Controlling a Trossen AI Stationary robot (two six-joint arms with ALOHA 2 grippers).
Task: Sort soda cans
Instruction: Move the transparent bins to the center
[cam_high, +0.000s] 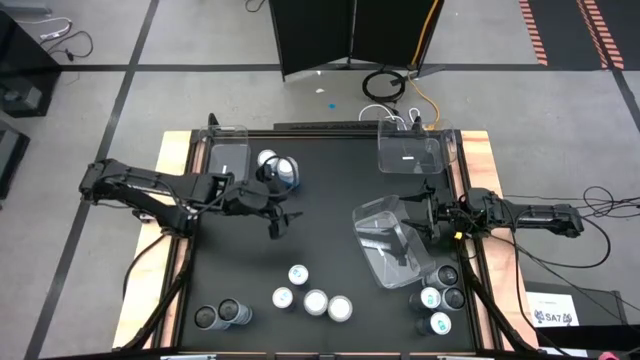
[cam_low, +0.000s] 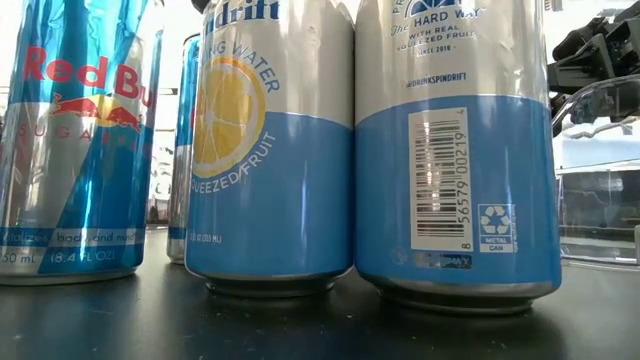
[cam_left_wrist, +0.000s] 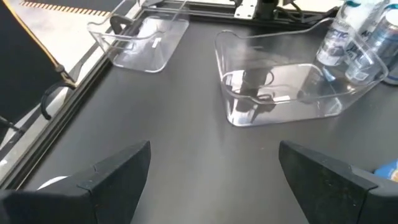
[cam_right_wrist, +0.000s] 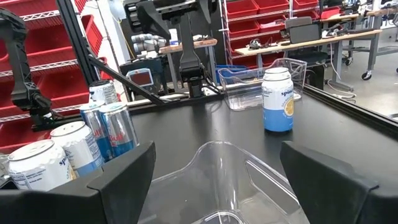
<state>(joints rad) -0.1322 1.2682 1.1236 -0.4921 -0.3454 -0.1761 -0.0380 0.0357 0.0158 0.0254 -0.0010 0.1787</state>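
Soda cans (cam_high: 315, 301) untouched, left hand (cam_high: 281, 222) fingers apart mid-table, right hand (cam_high: 413, 218) fingers apart over clear bin (cam_high: 385, 240)

We see 2 dark arms reaching inward from opposite sides. The left gripper (cam_high: 279, 222) has its 2 fingers (cam_left_wrist: 115, 171) spread wide, with nothing between them, the wrist slanting down toward the table behind the fingers. The right gripper (cam_high: 418, 222) also has its 2 fingers (cam_right_wrist: 124, 168) spread wide, nothing clamped between the pads, its forearm running straight back behind the fingers.
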